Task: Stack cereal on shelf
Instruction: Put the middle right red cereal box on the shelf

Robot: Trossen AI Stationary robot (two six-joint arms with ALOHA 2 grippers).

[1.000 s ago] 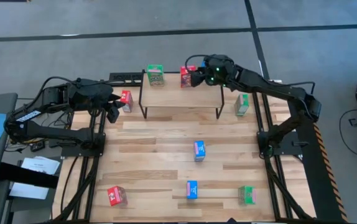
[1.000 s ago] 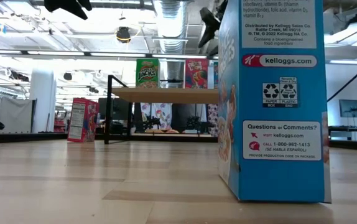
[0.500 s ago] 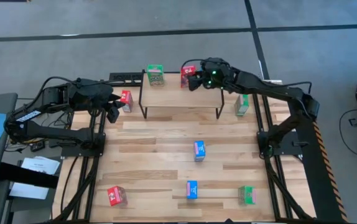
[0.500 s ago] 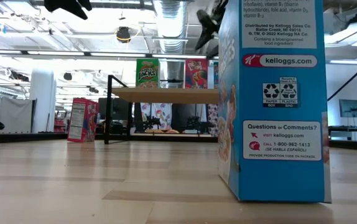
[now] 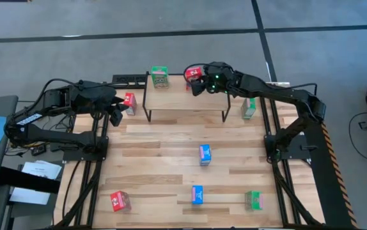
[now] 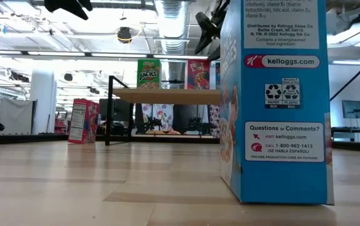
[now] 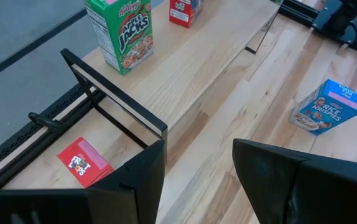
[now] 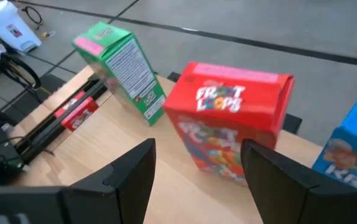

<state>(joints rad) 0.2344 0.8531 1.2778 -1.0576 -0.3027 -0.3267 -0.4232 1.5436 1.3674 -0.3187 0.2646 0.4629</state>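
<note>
Right claw open just short of the red Froot Loops box at the back of the shelf

From the left: the left claw (image 5: 115,115) hangs off the shelf's (image 5: 187,97) left end, fingers parted around nothing, the upright red box (image 5: 130,102) just beside it on the worktop (image 5: 164,160). On the shelf's back edge stand the green Apple Jacks box (image 5: 160,76) and the red Froot Loops box (image 5: 194,76), upright, long axis vertical. The right claw (image 5: 198,84) is the nearer one, open and empty, with the Froot Loops box straight ahead between its finger lines but not yet touched. Only the right wrist view shows that gap and a blue box (image 8: 352,149) close beside the red one; the high view alone shows all the other boxes scattered on the worktop.
</note>
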